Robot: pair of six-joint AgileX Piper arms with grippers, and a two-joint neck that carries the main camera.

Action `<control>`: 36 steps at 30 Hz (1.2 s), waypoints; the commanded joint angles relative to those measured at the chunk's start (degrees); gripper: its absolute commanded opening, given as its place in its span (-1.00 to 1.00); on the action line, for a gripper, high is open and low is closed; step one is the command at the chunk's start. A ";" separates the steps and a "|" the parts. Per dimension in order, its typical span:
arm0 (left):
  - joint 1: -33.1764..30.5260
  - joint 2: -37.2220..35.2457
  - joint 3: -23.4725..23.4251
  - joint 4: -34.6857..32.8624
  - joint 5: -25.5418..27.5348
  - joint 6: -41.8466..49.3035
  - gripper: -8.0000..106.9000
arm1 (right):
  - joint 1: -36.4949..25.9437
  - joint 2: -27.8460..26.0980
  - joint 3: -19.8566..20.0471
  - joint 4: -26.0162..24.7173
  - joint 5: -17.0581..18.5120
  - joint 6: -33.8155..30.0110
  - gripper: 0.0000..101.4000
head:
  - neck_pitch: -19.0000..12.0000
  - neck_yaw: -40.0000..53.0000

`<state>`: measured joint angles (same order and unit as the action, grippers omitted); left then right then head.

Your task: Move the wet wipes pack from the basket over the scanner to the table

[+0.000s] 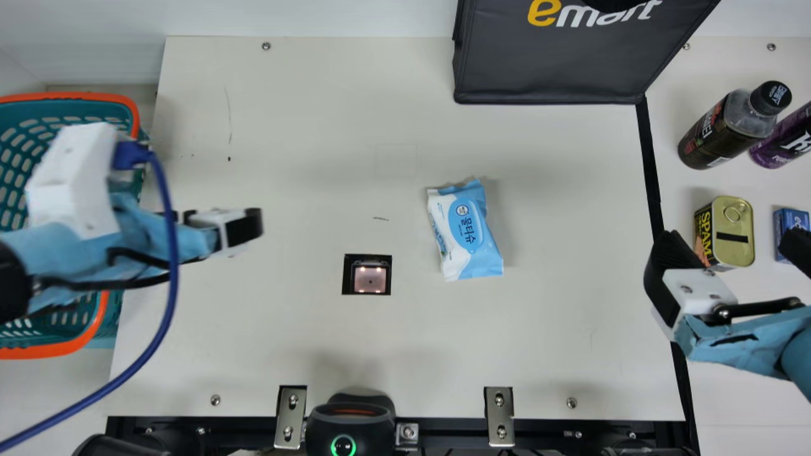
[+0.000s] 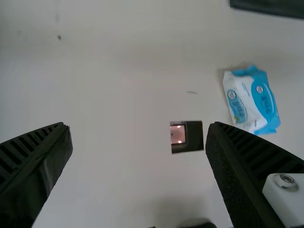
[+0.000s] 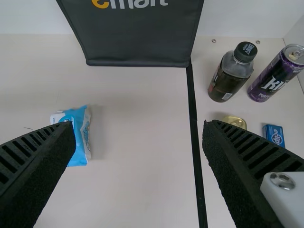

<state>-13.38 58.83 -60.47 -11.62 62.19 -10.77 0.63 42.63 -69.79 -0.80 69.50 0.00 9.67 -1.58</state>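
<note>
We see the wet wipes pack [image 1: 467,231] resting face up on the cream table [image 1: 304,139], at a slight slant, near the scanner [image 1: 367,274] set into the surface and on the right arm's side of it. We note that the pack stands apart from both grippers.

We find the left gripper [image 1: 223,229] above the table's left part, between the teal basket [image 1: 120,98] with its orange rim and the scanner; its jaws are spread wide, with nothing between them. A blue cable [image 1: 166,310] loops beside the left arm. We observe the right gripper [image 1: 735,248] over the table's right part, by the black strip [image 1: 651,168]; its jaws likewise stand wide apart and grip nothing.

Beyond the strip, we distinguish four goods: a dark bottle with a black cap [image 1: 722,130], a purple can [image 1: 784,140] next to it, a tin with a gold lid [image 1: 735,218], and a small blue box [image 1: 791,221]. At the table's far side we see a black bag [image 1: 545,69]. At the near edge, between two metal brackets, we mark a black device [image 1: 350,424] bearing a green ring of light.
</note>
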 commanded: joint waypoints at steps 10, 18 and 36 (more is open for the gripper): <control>3.72 -12.78 -0.20 10.19 -0.35 -3.71 0.71 | 0.00 0.00 0.00 0.00 0.00 0.00 0.87 | -1.75 0.00; 3.96 -13.56 -0.31 10.98 -0.26 -4.25 0.71 | 0.00 0.00 0.00 0.00 0.00 0.00 0.87 | -1.75 0.00; 3.96 -13.56 -0.31 10.98 -0.26 -4.25 0.71 | 15.29 7.47 4.59 -0.93 -1.23 -10.27 0.87 | -1.75 0.00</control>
<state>-9.42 45.26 -60.79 -0.64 61.92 -15.02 13.83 49.78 -65.39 -1.66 68.25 -9.58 9.67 -1.67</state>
